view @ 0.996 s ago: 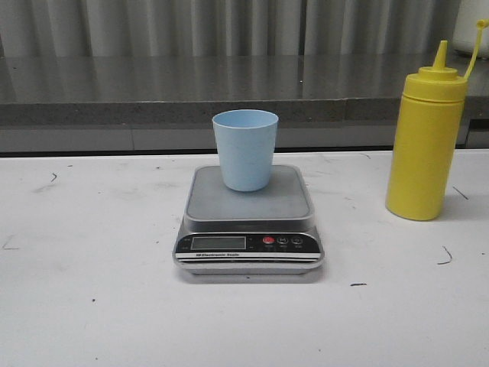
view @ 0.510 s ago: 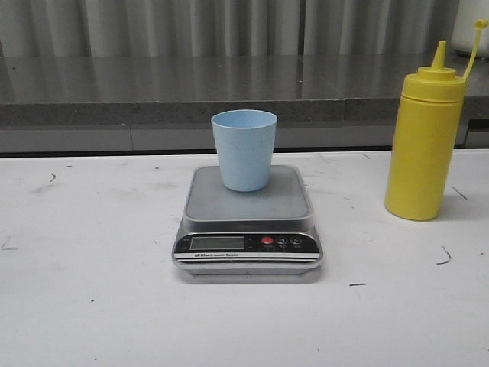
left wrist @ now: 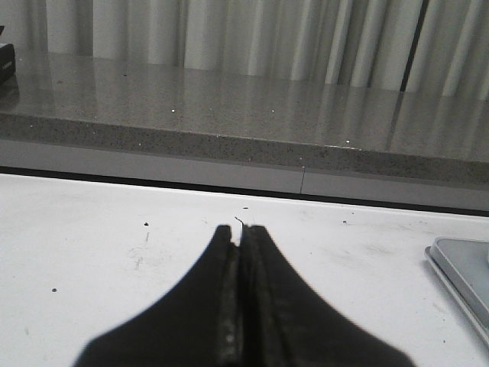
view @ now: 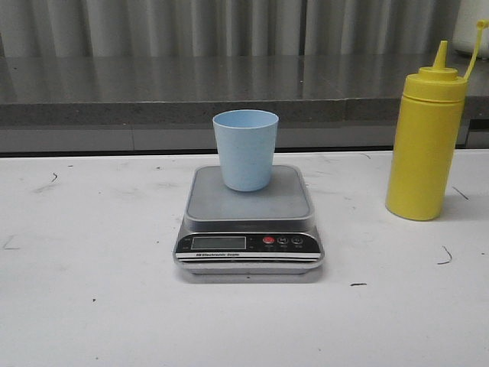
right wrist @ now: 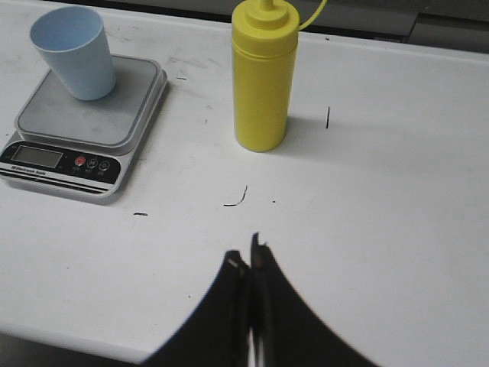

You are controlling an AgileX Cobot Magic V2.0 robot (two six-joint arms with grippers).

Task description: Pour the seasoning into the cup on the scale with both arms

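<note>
Nearest the robot, both grippers hover over a white table [view: 92, 306], each with fingers pressed together and holding nothing: the right gripper [right wrist: 250, 264] and the left gripper [left wrist: 241, 237]. Ahead of the right gripper's fingers, well apart from them, one yellow seasoning bottle [right wrist: 263, 76] stands upright, its long axis vertical; the right arm looks nearer to it. Left of the bottle sits one silver scale [view: 249, 222], carrying one light blue cup [view: 245, 150] upright on its platform.

open table [view: 92, 306] all around; only scale [view: 248, 229] with cup [view: 245, 149] and bottle [view: 426, 138] stand up.
</note>
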